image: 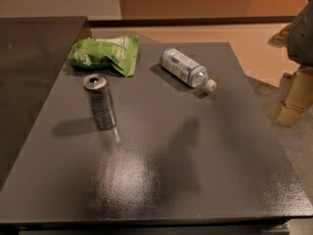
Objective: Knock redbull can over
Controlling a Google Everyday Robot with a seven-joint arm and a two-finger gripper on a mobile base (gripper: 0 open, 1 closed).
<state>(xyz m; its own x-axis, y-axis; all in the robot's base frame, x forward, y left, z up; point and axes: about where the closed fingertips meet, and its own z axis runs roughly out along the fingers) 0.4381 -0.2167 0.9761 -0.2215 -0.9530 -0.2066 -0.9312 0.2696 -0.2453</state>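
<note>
Redbull can stands upright, left of centre on the grey table, just in front of a green snack bag. Clear bottle lies on its side to the right, well apart. Gripper hangs beyond the table's right edge, far from the can. It is fully open, and I see nothing in it. My read: the can is untouched, and a sideways push near its top should tip it.

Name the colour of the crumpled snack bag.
The crumpled plastic snack bag is green, per the camera view; the gripper hangs at the right edge.
</note>
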